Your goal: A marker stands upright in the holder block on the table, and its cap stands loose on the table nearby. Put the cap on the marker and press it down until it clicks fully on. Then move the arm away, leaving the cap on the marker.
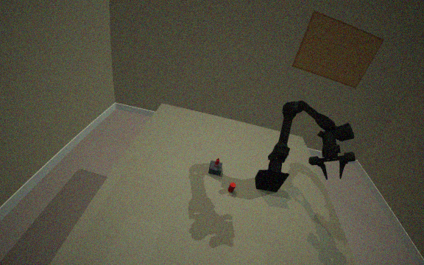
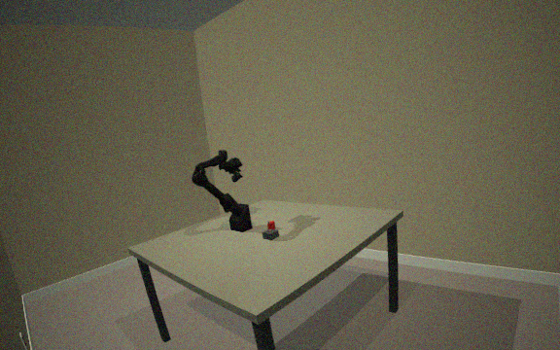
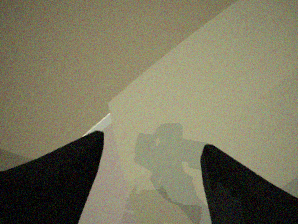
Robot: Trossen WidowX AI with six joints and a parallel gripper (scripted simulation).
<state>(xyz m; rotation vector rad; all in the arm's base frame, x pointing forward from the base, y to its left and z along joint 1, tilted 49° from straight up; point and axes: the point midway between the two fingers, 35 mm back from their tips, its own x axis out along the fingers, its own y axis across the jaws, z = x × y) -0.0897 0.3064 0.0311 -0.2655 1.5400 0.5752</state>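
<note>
The dark grey holder block (image 1: pixel 215 169) (image 2: pixel 270 235) sits on the table. The red marker (image 1: pixel 217 162) stands upright in it. The red cap (image 1: pixel 232 188) stands on the table a short way from the block, between it and the arm's base in the top view. In the exterior view marker and cap overlap as one red shape above the block, so I cannot separate them there. My gripper (image 1: pixel 333 178) (image 3: pixel 154 146) is open and empty, fingers part-way apart. It hangs high, fingers down, on the far side of the arm's base from the block and cap.
The arm's black base (image 1: pixel 271 180) (image 2: pixel 240 218) stands on the table (image 1: pixel 135 206) (image 2: pixel 222 267), close to the cap. Arm shadows fall across the table, some around the block and cap. The table's edge shows in the wrist view. An orange panel (image 1: pixel 338 49) is on the wall.
</note>
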